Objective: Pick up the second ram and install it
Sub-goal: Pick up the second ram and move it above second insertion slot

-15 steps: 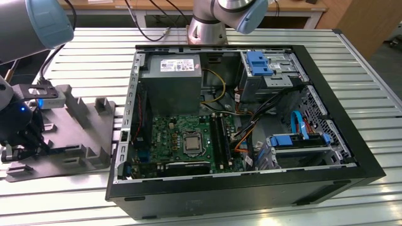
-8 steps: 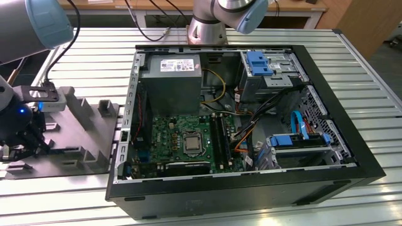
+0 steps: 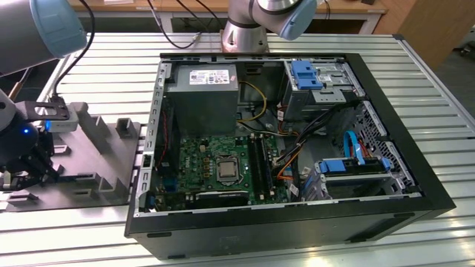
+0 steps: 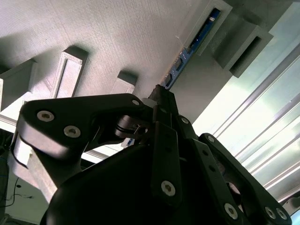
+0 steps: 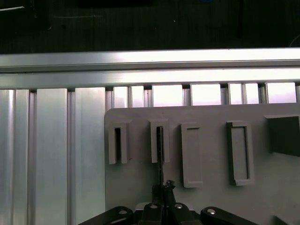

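In a holder slot (image 5: 153, 140), jaws grip the second ram (image 4: 194, 42).

Bright glare, perhaps overhead; deep shadows

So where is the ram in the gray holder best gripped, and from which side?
Grip the ram by its exposed long edge, clamping across the two flat faces, and come straight down from above the holder. It stands on edge in a narrow slot, but the slot walls cover only one end of it and likely block any approach from the side there.
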